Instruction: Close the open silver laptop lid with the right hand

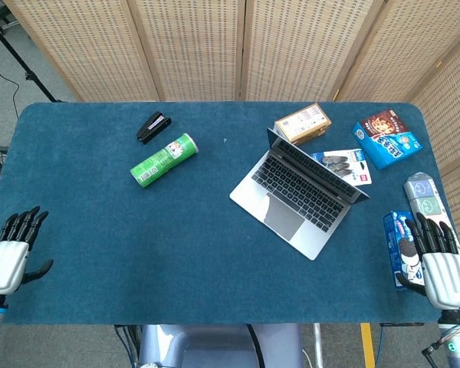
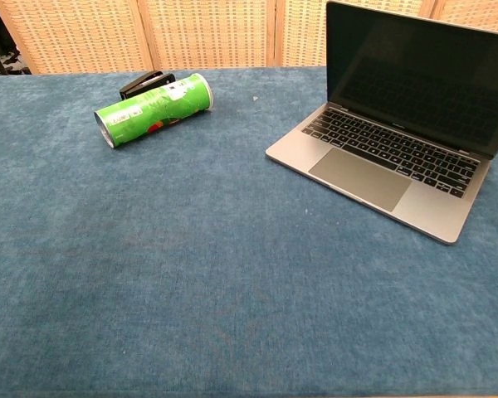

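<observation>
Silver laptop (image 1: 295, 195), lid upright, untouched.
Right hand (image 1: 437, 264): fingers spread, empty, parked at the table's near corner, seemingly awaiting its reach.

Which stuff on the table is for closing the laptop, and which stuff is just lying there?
For the job: silver laptop, lid open; right hand.

Just lying there: green can, black stapler, brown box, blue snack boxes, left hand.
</observation>
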`<state>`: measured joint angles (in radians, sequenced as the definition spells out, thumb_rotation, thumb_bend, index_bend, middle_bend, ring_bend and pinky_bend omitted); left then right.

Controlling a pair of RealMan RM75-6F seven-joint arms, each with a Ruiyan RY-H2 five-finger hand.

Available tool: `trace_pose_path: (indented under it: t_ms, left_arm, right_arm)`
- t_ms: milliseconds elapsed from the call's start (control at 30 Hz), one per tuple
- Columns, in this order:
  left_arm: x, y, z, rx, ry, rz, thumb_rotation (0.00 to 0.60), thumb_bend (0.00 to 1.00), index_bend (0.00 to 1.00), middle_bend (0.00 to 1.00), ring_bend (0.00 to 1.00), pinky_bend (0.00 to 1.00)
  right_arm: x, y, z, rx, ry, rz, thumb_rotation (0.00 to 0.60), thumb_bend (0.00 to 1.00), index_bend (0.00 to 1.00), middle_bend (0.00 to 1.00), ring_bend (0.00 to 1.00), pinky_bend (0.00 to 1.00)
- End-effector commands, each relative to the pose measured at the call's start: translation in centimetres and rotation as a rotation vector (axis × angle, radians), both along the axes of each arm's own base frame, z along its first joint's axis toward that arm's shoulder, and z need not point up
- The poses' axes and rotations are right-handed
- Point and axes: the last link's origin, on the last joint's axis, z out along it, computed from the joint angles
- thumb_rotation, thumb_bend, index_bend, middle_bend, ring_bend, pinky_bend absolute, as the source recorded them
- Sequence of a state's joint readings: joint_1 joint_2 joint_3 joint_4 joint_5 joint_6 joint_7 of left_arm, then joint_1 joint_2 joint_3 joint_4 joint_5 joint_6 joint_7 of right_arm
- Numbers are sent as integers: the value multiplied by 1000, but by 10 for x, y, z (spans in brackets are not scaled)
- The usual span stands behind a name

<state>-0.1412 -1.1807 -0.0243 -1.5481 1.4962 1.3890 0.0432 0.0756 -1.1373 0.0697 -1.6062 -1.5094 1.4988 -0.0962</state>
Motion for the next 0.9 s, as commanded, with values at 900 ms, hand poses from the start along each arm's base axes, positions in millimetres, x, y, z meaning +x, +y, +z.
trace_pose_path:
  t_ms: [900]
  left_arm:
    - [-1,1,-2,-5,-1,-6,600,235,0,0,0,0]
  right_arm:
    - [84,-33,-13,98,17,265,600,133,0,0,0,0]
